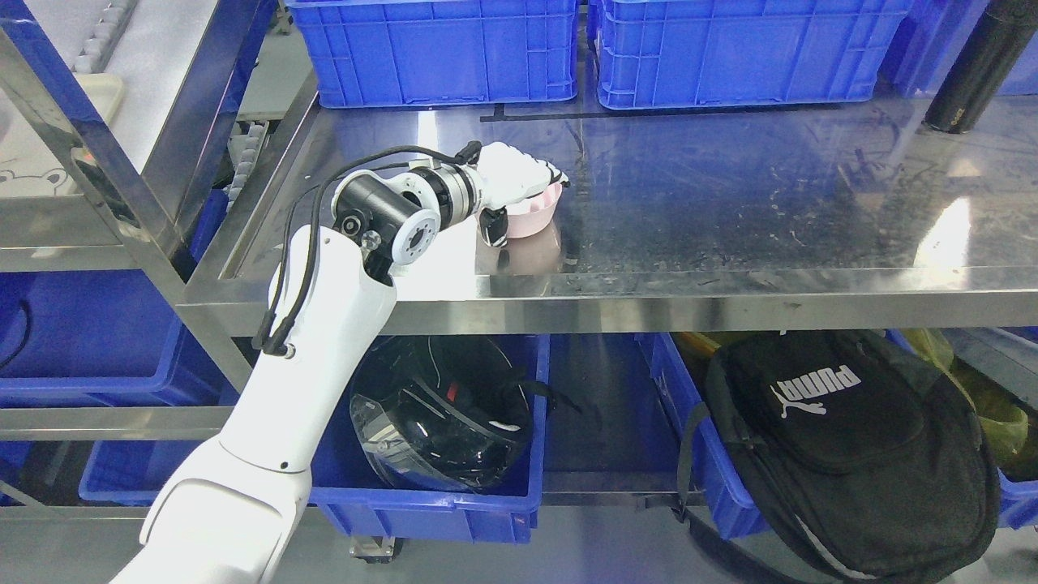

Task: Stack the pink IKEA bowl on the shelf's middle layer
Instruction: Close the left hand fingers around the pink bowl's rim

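A pink bowl (537, 212) is at the shiny steel middle shelf (730, 203), left of its middle. My left hand (519, 188) reaches in from the lower left and lies over the bowl's near left rim. Its white fingers curl over the top of the bowl and the thumb goes down its side, but the hand is not shut on the bowl. Much of the bowl's rim is hidden under the hand. Whether the bowl rests on the shelf or is held just above it cannot be told. My right arm is out of view.
Two blue crates (438, 49) (754, 49) stand at the back of the shelf. A black cylinder (973, 69) stands at the back right. Below, a blue bin holds a black helmet (442, 414), and a black backpack (843, 438) lies at the right. A shelf post (97, 154) rises at the left.
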